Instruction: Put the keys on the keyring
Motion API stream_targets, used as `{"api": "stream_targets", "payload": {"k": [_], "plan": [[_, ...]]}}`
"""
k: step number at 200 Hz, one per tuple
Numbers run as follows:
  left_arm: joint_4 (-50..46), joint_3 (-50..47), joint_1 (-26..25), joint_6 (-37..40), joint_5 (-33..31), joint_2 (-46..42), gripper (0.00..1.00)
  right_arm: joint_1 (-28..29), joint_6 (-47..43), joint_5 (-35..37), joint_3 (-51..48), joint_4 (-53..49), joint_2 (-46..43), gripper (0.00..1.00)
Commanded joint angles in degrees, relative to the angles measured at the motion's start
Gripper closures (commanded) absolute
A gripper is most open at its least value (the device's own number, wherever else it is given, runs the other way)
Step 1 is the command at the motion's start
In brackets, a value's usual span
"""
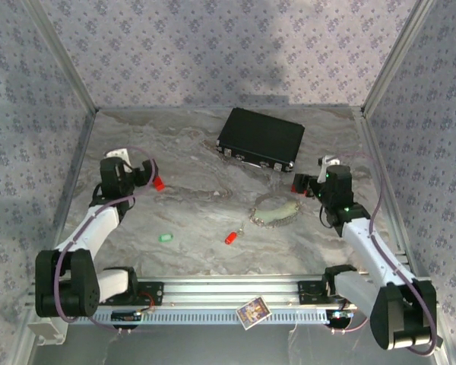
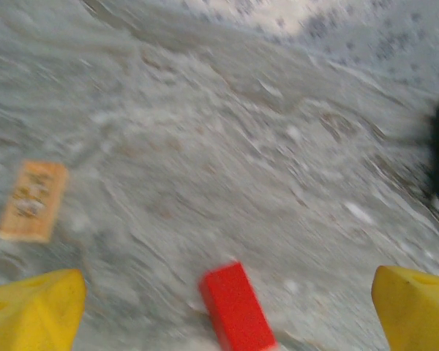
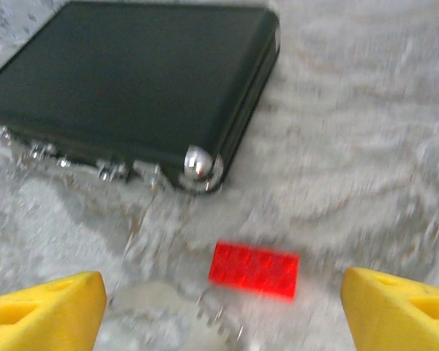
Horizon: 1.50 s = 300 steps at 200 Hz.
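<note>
The black case (image 1: pixel 260 139) lies shut and skewed at the back of the marbled bench (image 1: pixel 190 205). The keyring (image 1: pixel 267 222), a loop of thin silvery chain, rests flat on the bench on the near side of the case, below its right end and a little apart from it. The red key (image 1: pixel 230 238) lies nearer still to the arms, roughly in line with the case's left end. The green key (image 1: pixel 165 237) lies at the same depth but further left of the case. Both keys sit loose on the bench, apart from each other and clear of the chain.

The left fingers (image 2: pixel 36 311) stand wide apart with nothing between them but a red tab (image 2: pixel 236 307); this arm hovers well to the left of the case, whose dark edge shows at the right border of its wrist view. The right fingers (image 3: pixel 47 311) are likewise spread and hold nothing. They hang just off the case's right end, facing its chromed corner, with a red studded tab (image 3: pixel 254 269) between them and a blurred bit of chain below it. A small picture card (image 1: pixel 252 310) sits on the metal rail (image 1: pixel 213 289), far from the case
</note>
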Motion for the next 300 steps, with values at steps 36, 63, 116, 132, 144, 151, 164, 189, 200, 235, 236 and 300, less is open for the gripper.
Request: {"api": "stream_targets", "payload": {"k": [36,63,116,132,144,151,164,189,200,235,236,300], "plan": [[-8.75,2.94,-16.39,-4.33,0.00,-0.98,0.01,14.97,16.52,4.39,0.13,-18.85,-4.50,0.26],[-8.38,2.67,-22.54,-6.78,-1.48,1.02,0.01,22.51,19.48,5.60,1.47,-20.74,-0.13,0.27],[-5.74,0.86,-29.02,-12.13,-3.86,2.88,0.01,29.63,22.52,7.90,7.97,-22.03,12.54,0.34],[-4.13,-0.47,-29.57,-14.23,-4.62,2.36,0.01,30.74,21.49,8.19,11.44,-22.02,16.99,0.35],[-3.39,-1.53,-29.66,-16.06,-5.24,1.92,0.01,31.49,21.49,8.58,13.95,-22.45,20.56,0.35],[-3.39,-2.08,-29.64,-17.06,-5.67,1.57,0.01,31.79,21.49,8.69,15.58,-22.82,22.59,0.35],[-3.63,-2.73,-29.60,-18.34,-6.63,0.72,0.01,32.31,21.62,8.49,18.63,-23.78,26.73,0.38],[-4.56,-3.94,-29.75,-18.73,-9.23,-1.29,0.01,33.94,23.73,9.58,24.05,-25.93,33.82,0.44],[-5.35,-4.26,-29.74,-18.65,-10.82,-2.19,0.01,34.42,24.46,10.63,25.79,-26.85,36.27,0.45],[-5.49,-5.41,-29.70,-18.83,-12.62,-3.98,0.01,34.97,26.03,11.59,28.68,-27.47,40.73,0.44],[-5.53,-5.45,-29.73,-18.83,-12.65,-4.00,0.01,34.97,26.09,11.59,28.70,-27.47,40.83,0.44],[-6.34,-5.50,-29.71,-18.67,-12.43,-4.94,0.01,36.19,28.97,11.58,30.97,-27.20,44.92,0.44]]}}
